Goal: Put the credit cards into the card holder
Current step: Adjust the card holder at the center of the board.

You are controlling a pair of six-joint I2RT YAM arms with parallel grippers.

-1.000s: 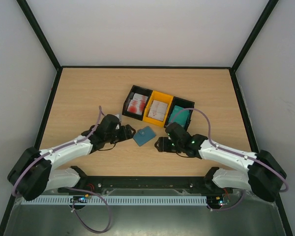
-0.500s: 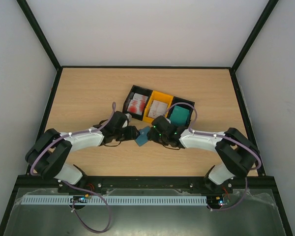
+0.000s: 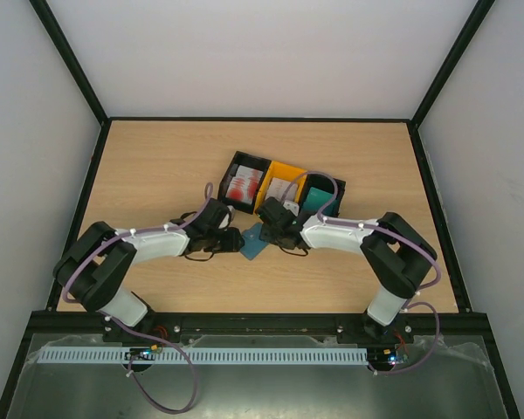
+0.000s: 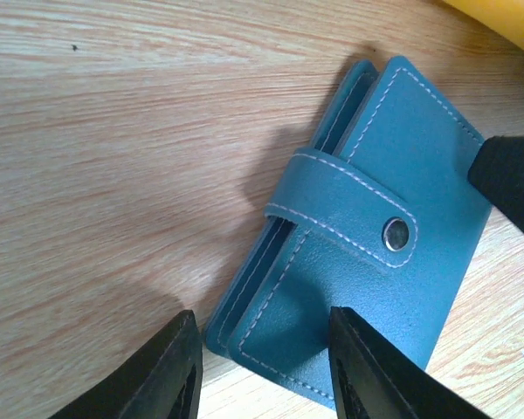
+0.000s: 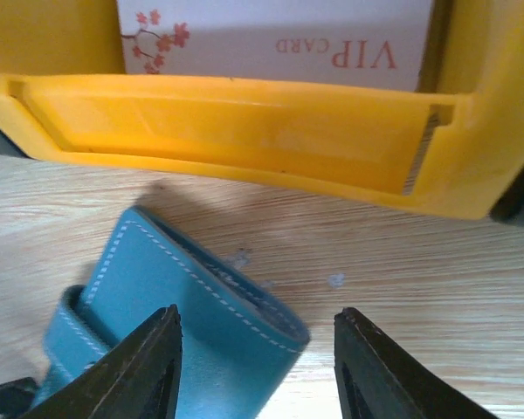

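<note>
Holder (image 3: 255,242): flat, shut, mid-tabletop, just on the near side of the bin row.

Risks:
- Likely to skid or spin on the wood if nipped from both ends at once.
- Could buckle, or lift by the top cover only, tips scraping tabletop.
- Clasp (image 4: 395,234) snapped, so no way in for cards (image 5: 279,39) yet.
- Tight beside yellow bin (image 5: 244,131); easy to nudge.

Left jaws: parted, astride one corner, one tip over the cover, the other just off the edge; contact uncertain.

Right jaws: parted wider, astride the opposite end, one tip clear of the edge.
</note>
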